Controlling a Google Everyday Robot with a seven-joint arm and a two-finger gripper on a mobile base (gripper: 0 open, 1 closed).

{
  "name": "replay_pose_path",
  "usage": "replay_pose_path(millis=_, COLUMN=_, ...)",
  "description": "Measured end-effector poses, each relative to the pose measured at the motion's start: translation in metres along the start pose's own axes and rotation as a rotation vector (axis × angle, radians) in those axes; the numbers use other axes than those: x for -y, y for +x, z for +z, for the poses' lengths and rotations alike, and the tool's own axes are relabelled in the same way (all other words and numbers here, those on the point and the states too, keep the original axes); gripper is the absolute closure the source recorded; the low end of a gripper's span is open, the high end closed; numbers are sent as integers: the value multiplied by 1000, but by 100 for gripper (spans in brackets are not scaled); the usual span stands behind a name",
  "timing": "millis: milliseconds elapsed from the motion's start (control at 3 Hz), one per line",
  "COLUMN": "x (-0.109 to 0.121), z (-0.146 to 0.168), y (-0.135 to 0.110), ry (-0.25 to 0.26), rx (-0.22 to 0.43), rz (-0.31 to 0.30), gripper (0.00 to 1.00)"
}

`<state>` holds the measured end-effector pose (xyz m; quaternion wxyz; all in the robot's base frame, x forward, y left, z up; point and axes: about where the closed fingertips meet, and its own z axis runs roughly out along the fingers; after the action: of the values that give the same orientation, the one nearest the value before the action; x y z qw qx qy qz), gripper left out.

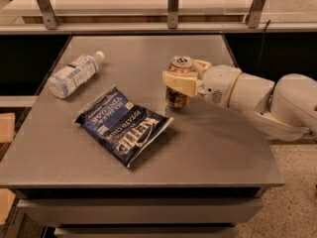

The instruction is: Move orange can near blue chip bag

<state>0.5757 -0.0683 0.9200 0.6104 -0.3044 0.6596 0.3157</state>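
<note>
The orange can [178, 96] stands upright, its silver top showing, just right of the blue chip bag's upper right corner. My gripper [181, 80] is shut on the can, with its cream fingers [180, 83] wrapped around the can's upper half; the white arm reaches in from the right. The can's base is at or just above the grey table [208, 148]. The blue chip bag [123, 125] lies flat and crinkled left of centre, white "Kettle" lettering facing up. A small gap separates can and bag.
A clear plastic water bottle [74, 75] lies on its side at the table's far left. A rail with metal posts [172, 6] runs along the back. The table's right edge is under my arm.
</note>
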Motion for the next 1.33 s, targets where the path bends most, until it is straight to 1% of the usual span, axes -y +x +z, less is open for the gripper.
replay_pose_path(millis=667, x=0, z=-1, y=19, ry=23, rx=-2, rz=10, gripper=100)
replay_pose_path(millis=1000, x=-1, z=0, y=22, ry=21, rx=3, rz=14, gripper=100)
replay_pose_path(millis=1333, x=-1, z=0, y=19, ry=21, rx=3, rz=14, gripper=83)
